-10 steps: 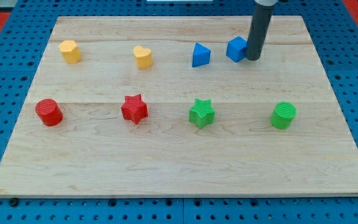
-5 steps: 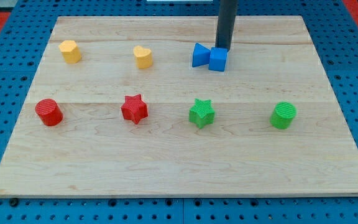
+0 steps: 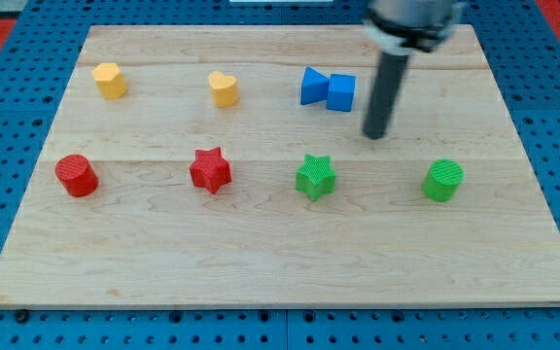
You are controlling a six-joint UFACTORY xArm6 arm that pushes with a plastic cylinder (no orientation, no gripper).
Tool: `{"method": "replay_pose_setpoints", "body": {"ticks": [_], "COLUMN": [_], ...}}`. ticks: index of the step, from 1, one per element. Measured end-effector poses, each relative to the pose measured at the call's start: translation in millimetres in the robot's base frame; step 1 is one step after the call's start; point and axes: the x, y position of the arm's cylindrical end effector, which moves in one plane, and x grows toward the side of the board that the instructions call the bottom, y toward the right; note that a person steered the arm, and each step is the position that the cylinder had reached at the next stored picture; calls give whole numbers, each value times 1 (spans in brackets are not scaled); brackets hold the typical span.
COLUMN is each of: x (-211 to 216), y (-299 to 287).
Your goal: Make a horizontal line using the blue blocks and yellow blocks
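Near the view's top, from left to right, stand a yellow block (image 3: 110, 80), a yellow heart-shaped block (image 3: 224, 88), a blue triangular block (image 3: 312, 86) and a blue cube (image 3: 341, 93). The two blue blocks touch each other. The dark rod comes down from the view's top right. My tip (image 3: 375, 134) is moving low over the board below and to the right of the blue cube, apart from it, and above the gap between the two green blocks.
A lower row holds a red cylinder (image 3: 76, 175), a red star (image 3: 210, 170), a green star (image 3: 315, 177) and a green cylinder (image 3: 443, 181). The wooden board (image 3: 261, 262) lies on a blue pegboard surface.
The blue cube was pushed left until it touched the blue triangular block. My tip then left the cube and moved down and to the right.
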Motion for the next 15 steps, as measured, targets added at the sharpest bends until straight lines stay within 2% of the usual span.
{"method": "replay_pose_setpoints", "body": {"ticks": [2,3,4,6,7,8,9,11,12,13,14,15], "x": [-10,-41,-68,-87,-87,-86,-64,-57,-52,-56,-90,-100], "y": [-182,-228,-233,-149,-139,-159,-213,-344,-380,-379,-375,-329]}}
